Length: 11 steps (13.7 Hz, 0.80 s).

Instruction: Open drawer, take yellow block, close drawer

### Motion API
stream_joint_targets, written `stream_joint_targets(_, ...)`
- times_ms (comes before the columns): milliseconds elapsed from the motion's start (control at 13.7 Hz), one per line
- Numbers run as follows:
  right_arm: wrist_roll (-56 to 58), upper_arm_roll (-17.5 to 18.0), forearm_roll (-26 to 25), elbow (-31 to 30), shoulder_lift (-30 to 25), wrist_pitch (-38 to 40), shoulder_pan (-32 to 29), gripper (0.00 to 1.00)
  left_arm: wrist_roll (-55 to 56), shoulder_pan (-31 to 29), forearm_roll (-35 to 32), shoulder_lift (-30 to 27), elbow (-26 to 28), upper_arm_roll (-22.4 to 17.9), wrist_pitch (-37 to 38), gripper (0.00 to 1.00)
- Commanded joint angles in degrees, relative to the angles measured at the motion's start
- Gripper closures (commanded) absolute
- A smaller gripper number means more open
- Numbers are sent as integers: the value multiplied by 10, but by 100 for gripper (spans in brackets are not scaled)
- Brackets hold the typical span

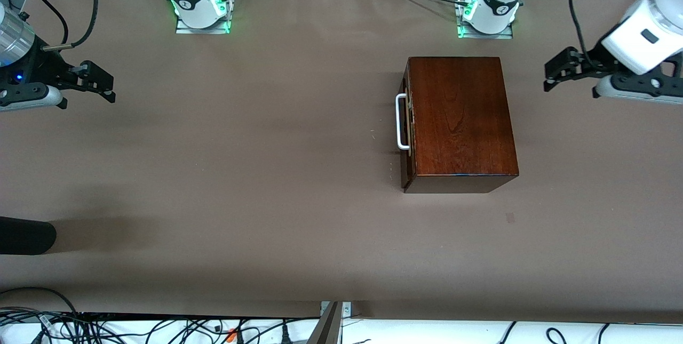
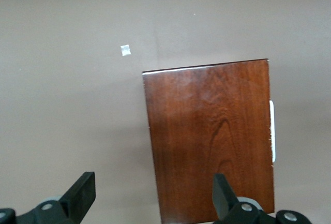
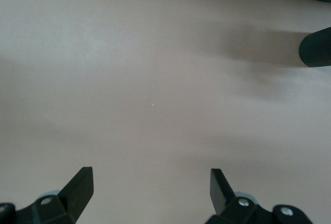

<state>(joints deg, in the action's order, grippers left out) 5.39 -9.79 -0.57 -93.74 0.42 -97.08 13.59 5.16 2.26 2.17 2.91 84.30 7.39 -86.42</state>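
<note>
Brown paper-covered table (image 1: 267, 173) holds the glossy dark mahogany box (image 1: 460, 120), its drawer (image 1: 407, 130) shut with the yellow block unseen, while left gripper (image 1: 555, 74) and right gripper (image 1: 101, 81) hover spread-fingered over opposite table ends, so nothing's started; next up, lowering left gripper onto the box's top edge opposite that white loop handle (image 1: 400, 121).

glossy dark wood box (image 1: 460, 117), white plastic-looking handle (image 1: 401, 122), matt brown table (image 1: 240, 173).
</note>
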Motion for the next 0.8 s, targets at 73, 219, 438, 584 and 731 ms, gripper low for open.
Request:
stream_joint_targets(73, -5, 1, -7, 10, 3, 5, -1, 0, 81, 4, -12, 7, -1, 59, -15, 0)
stream_joint_targets(219, -5, 1, -7, 10, 3, 5, -1, 0, 120, 4, -14, 16, -1, 96, -30, 0)
stream_joint_targets(438, -5, 1, -7, 10, 3, 6, -1, 0, 164, 5, -39, 24, -2, 147, -42, 0)
stream_joint_targets(584, -5, 1, -7, 10, 3, 6, -2, 0, 197, 15, -49, 28, -2, 168, -42, 0)
stream_joint_targets(731, -5, 1, -7, 10, 3, 6, -2, 0, 233, 46, -50, 35, -2, 170, -52, 0)
